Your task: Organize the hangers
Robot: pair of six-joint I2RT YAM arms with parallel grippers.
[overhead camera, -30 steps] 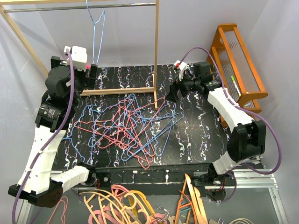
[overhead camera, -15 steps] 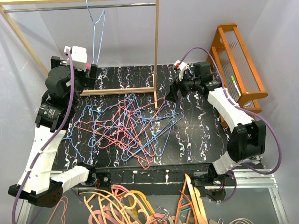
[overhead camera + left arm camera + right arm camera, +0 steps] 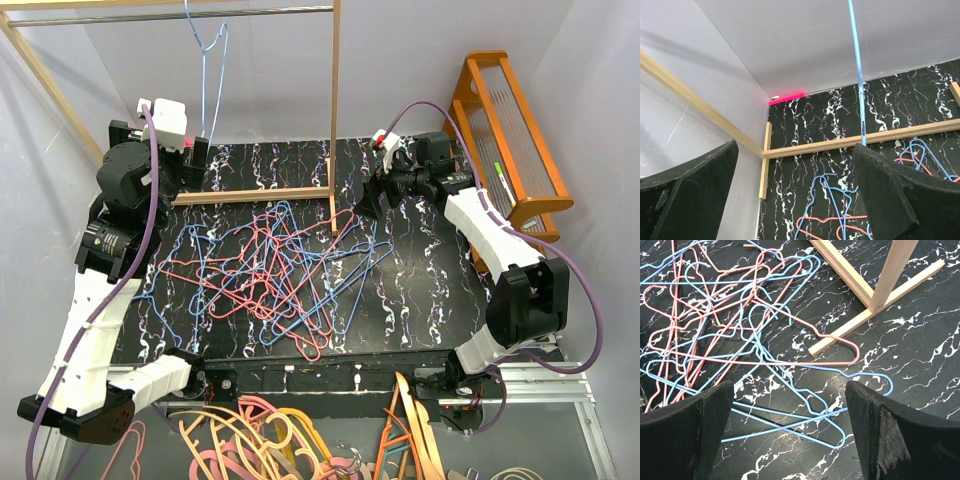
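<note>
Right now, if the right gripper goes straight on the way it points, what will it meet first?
Probably the outermost light blue hanger, which lies flat straight ahead of the open right gripper. The rack's wooden foot sits off to the side. Depth is unclear, so I am not certain.

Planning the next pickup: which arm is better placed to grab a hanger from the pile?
Probably right: right gripper, open, points at the tangled hangers; left gripper sits back beside the hung blue hanger.

Left gripper [image 3: 196,158] wide open by the rack's [image 3: 335,100] left end; right gripper [image 3: 369,205] wide open just right of its post
</note>
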